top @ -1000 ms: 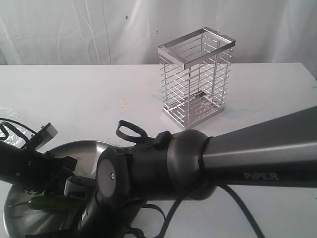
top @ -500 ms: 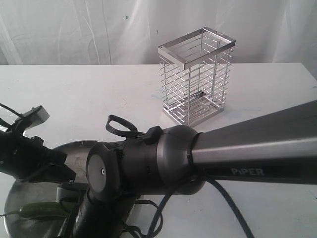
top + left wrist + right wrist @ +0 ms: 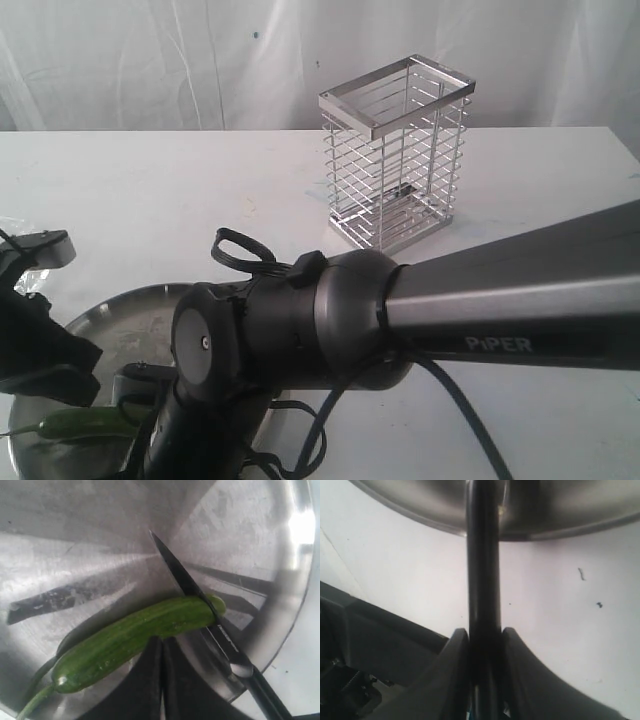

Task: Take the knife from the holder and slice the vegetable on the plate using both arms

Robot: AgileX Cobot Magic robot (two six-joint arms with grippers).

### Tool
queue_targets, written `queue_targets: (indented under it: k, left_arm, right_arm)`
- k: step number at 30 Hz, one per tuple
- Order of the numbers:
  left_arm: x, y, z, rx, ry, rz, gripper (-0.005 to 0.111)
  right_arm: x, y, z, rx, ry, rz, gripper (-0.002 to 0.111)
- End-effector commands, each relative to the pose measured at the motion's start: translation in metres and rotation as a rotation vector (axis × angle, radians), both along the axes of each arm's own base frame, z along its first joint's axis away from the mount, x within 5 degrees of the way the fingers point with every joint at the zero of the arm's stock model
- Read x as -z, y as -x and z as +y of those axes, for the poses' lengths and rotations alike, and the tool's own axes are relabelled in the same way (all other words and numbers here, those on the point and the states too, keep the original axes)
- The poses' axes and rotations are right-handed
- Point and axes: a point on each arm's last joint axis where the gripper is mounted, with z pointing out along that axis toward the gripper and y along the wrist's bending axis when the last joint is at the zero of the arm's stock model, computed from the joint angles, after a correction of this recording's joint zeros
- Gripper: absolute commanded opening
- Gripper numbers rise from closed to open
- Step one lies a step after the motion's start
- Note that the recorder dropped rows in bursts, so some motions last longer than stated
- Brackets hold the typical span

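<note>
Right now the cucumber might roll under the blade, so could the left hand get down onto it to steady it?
Probably yes. The left hand, fingers shut, hangs just beside the vegetable with nothing between them. The knife crosses only the far tip, away from the hand.

Shiny brushed-metal plate (image 3: 260, 535), glossy green vegetable (image 3: 135, 635), silver wire holder (image 3: 396, 157)

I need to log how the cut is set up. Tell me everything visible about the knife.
The knife has a slim, dark, pointed blade and a black handle. The right gripper is shut on the handle. The blade lies across the vegetable near its blunt end, tip pointing inward over the steel plate. How deep it has cut cannot be told.
</note>
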Motion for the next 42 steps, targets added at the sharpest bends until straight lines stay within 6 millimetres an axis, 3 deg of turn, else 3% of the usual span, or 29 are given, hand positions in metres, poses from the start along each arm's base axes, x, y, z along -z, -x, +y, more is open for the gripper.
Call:
queue_targets:
  k: [1, 10, 19, 26, 29, 33, 42]
  left_arm:
    - [0.000, 0.005, -0.010, 0.141, -0.057, -0.024, 0.005]
    - [0.000, 0.001, -0.003, 0.293, -0.205, -0.133, 0.043]
    - [0.001, 0.004, -0.004, 0.336, -0.197, -0.117, 0.046]
    - [-0.002, 0.004, -0.024, 0.299, -0.113, -0.144, 0.046]
    - [-0.004, -0.003, -0.026, 0.173, -0.081, -0.173, 0.038]
    - [-0.005, -0.007, -0.024, 0.107, -0.089, -0.194, 0.000]
    - [-0.006, -0.016, -0.011, -0.074, -0.072, -0.206, 0.000]
  right_arm:
    - [-0.001, 0.000, 0.001, -0.017, -0.012, -0.013, 0.003]
    - [-0.001, 0.000, 0.001, -0.075, -0.030, -0.040, 0.003]
    - [-0.001, 0.001, 0.000, -0.092, -0.022, -0.026, 0.003]
    - [-0.001, 0.002, -0.001, -0.097, -0.017, -0.019, 0.003]
    - [-0.001, 0.002, 0.000, -0.095, -0.019, -0.022, 0.003]
    - [0.000, 0.002, 0.000, -0.094, -0.019, -0.023, 0.003]
    - [-0.001, 0.001, 0.000, -0.088, -0.025, -0.032, 0.003]
